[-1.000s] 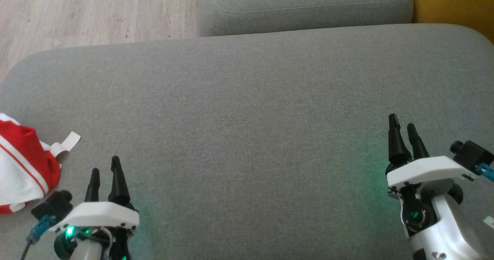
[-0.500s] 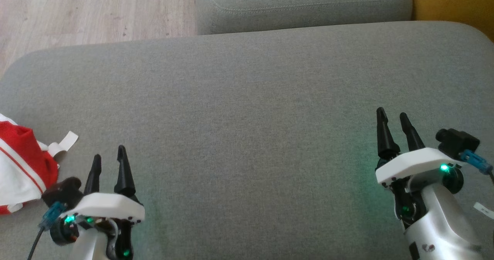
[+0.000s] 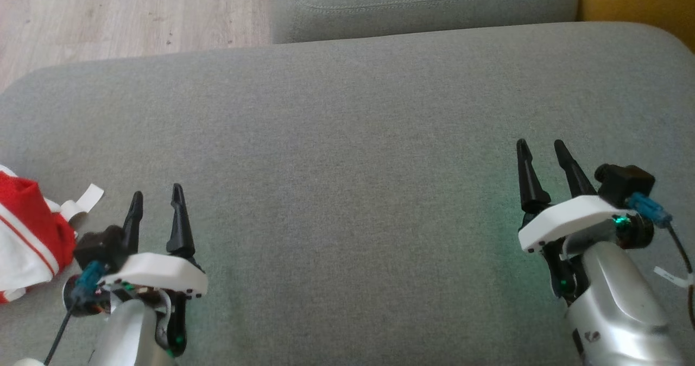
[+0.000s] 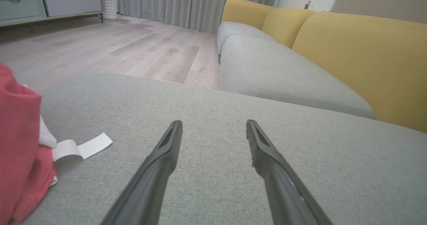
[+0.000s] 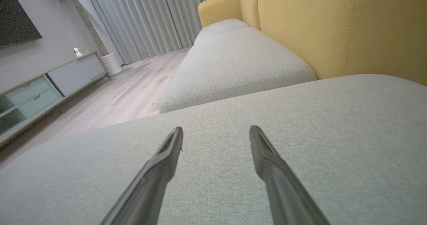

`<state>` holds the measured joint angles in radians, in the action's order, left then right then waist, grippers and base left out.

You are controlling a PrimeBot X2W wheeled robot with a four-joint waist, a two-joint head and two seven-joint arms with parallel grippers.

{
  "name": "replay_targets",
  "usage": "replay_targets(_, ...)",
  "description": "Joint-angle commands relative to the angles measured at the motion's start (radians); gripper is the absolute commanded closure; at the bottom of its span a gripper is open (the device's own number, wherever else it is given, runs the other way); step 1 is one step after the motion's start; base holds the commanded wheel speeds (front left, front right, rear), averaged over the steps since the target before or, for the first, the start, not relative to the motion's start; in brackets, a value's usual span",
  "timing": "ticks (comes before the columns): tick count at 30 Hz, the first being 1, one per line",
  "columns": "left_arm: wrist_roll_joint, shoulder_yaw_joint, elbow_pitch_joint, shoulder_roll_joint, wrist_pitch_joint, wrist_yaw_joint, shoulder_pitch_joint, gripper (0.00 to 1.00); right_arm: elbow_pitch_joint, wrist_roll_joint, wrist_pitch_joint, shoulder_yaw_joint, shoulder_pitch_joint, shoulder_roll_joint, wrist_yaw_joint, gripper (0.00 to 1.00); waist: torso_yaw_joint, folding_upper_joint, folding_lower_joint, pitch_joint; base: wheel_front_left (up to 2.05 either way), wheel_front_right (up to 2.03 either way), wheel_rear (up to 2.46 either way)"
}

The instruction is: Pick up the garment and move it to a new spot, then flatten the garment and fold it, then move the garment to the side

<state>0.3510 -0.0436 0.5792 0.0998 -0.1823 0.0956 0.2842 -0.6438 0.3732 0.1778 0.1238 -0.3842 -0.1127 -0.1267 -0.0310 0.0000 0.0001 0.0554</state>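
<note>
While the garment (image 3: 27,235) lies bunched at the frame's left edge, the left pincer (image 3: 156,191) and right pincer (image 3: 539,143) both stand apart, empty.

The cushion (image 3: 347,138) is showing matt woven cloth; the floor (image 3: 108,18) is looking like wood; the garment (image 3: 27,230) is showing soft cloth.

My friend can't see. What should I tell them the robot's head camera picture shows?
The left gripper and right gripper, both open and empty, reach over a big grey sofa cushion. A crumpled red and white garment lies on it beside the left gripper. Wooden floor shows beyond.
</note>
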Motion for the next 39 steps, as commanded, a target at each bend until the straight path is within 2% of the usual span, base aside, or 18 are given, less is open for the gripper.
replay_targets(1, -0.032, 0.021, -0.022, 0.024, -0.015, -0.006, 0.062, 0.0, 0.021, -0.033, 0.02, 0.02, -0.053, -0.013, -0.003, 0.0, -0.001, 0.0, -0.0001, 0.001, 0.0, 0.0, 0.0)
replay_targets(23, -0.278, 0.079, -0.004, -0.012, -0.08, -0.041, 0.058, 0.0, -0.032, -0.344, 0.084, -0.054, -0.058, 0.02, -0.004, 0.0, -0.011, 0.0, -0.0001, 0.007, 0.0, 0.0, 0.0)
replay_targets(33, -0.289, 0.09, 0.007, -0.022, -0.08, -0.027, 0.048, 0.0, -0.043, -0.334, 0.084, -0.049, -0.056, 0.022, -0.004, 0.0, 0.008, 0.0, -0.0001, 0.007, 0.0, 0.0, 0.0)
replay_targets(39, -0.283, 0.092, 0.007, -0.033, -0.08, -0.025, 0.039, 0.0, -0.044, -0.325, 0.084, -0.036, -0.05, 0.019, -0.004, 0.0, 0.078, 0.0, -0.0001, 0.019, 0.0, 0.0, 0.0)
